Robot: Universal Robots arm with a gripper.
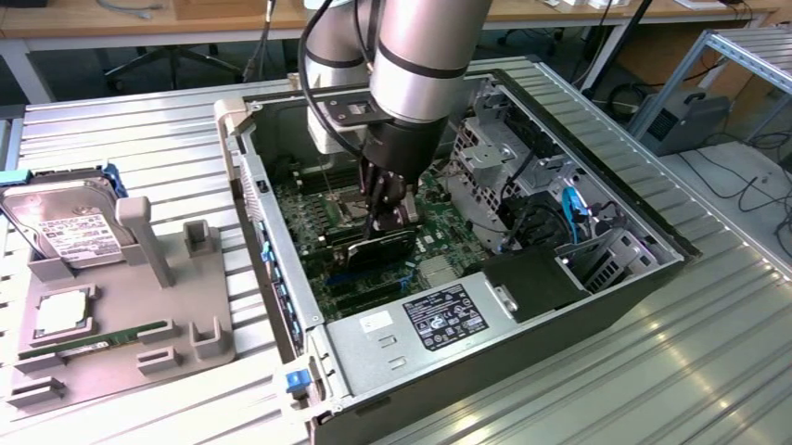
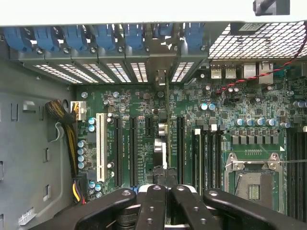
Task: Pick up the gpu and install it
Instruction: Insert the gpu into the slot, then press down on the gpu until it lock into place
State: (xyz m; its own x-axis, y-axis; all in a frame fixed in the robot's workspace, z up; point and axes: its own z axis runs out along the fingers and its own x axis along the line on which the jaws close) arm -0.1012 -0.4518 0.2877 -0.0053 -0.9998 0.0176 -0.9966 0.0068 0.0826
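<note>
One end effector (image 1: 391, 221), pinching the gpu (image 1: 371, 248) edge-on, half hides it inside the case (image 1: 619, 287).

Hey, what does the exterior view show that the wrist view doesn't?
Exterior view alone: the gray tray beside the case, carrying a hard drive and a RAM stick, plus the power supply.
Wrist view alone: the white expansion slot.
Both: the gripper, fingers shut on the gpu, over the motherboard.
</note>
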